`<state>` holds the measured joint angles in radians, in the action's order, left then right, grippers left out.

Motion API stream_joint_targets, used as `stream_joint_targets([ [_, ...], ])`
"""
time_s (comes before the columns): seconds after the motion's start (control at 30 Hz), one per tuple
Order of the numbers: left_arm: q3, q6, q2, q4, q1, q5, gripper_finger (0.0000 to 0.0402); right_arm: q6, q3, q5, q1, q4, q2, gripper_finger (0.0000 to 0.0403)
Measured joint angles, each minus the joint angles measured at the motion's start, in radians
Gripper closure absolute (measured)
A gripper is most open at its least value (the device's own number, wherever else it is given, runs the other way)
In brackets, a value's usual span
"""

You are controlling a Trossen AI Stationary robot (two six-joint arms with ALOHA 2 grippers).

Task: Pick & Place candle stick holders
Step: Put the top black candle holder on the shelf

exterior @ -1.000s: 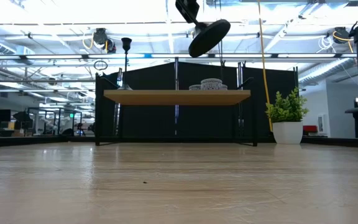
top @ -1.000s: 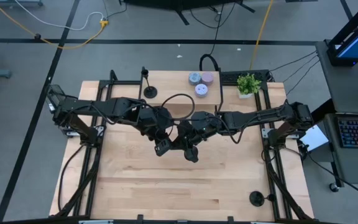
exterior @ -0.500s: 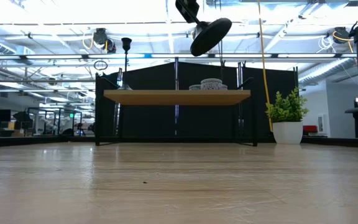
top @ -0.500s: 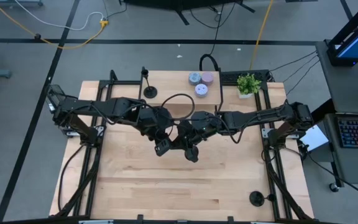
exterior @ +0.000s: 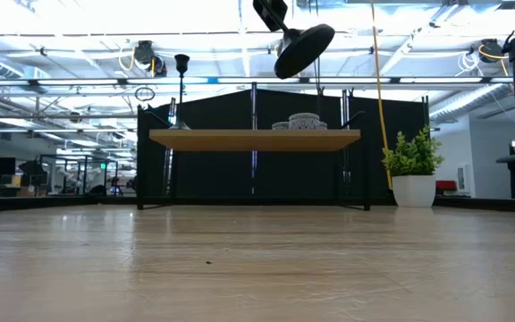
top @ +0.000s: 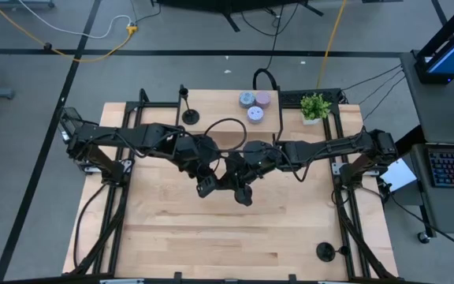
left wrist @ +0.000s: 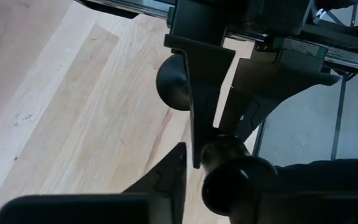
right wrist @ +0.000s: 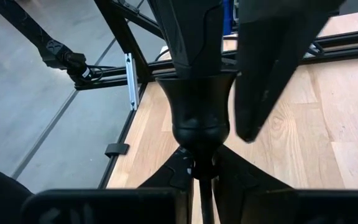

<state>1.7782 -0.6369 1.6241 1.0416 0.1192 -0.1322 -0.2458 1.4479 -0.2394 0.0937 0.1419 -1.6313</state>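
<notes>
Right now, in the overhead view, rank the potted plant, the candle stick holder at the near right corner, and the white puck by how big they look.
Largest to smallest, as they look from above:
1. potted plant
2. corner candle stick holder, its disc base
3. white puck
The last two look close in size, so that order is unsure.

Pale wood table (top: 211, 237), planks running left-right, black metal frame rails along both sides. Far edge carries a raised wooden shelf (exterior: 254, 139) on black legs. On the shelf: one black candle stick holder (top: 187, 110) upright toward its left end; three round pucks (top: 254, 105) clustered close together toward its right. Potted green plant (top: 315, 107) at the far right corner. Second candle stick holder (top: 325, 252) stands at the near right edge, beside the rail
</notes>
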Motion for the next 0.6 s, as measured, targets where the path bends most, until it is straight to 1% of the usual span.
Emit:
stream_joint_targets([
  [0.37, 0.000, 0.000, -0.008, 0.004, -0.009, 0.003, 0.0212, 0.001, 0.000, -0.002, 0.000, -0.001, 0.002, 0.0376],
  [0.5, 0.000, -0.009, -0.033, 0.003, -0.010, 0.005, 0.0191, 0.001, 0.000, 0.001, 0.000, -0.003, 0.004, 0.0376],
  [0.6, 0.000, -0.020, -0.053, 0.004, -0.010, 0.004, 0.0186, -0.002, 0.000, 0.003, -0.001, -0.002, 0.004, 0.0376],
])
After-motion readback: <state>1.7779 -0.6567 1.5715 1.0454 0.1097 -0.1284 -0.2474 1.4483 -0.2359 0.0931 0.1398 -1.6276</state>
